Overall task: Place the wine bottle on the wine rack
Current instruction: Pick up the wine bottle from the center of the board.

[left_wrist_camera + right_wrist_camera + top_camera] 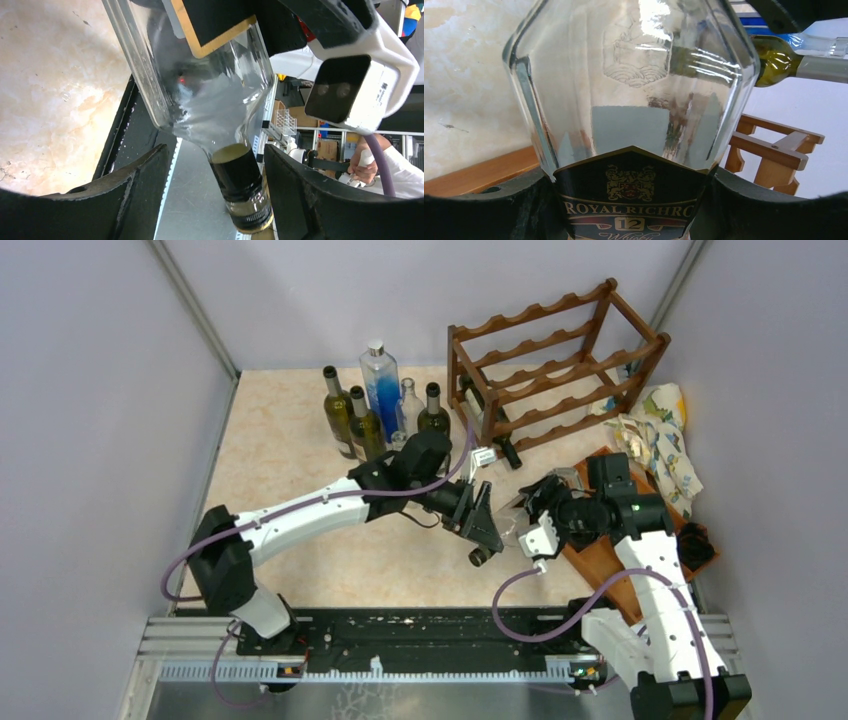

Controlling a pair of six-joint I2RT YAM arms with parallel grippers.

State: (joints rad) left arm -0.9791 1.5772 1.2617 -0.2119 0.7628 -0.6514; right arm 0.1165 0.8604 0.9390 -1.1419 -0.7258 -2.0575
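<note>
Marbled tabletop (300, 440): wine rack (560, 358) cradles one dark bottle (508, 448).

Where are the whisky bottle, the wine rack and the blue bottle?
whisky bottle (634, 100), right wrist view, clear glass shoulder above the label.
wine rack (530, 310), top view, top wavy rail.
blue bottle (384, 395), top view, blue part of the body.

The label (630, 200) on the bottle (634, 75) reads "ROYAL RICHRO", "12", "Whisky".
</note>
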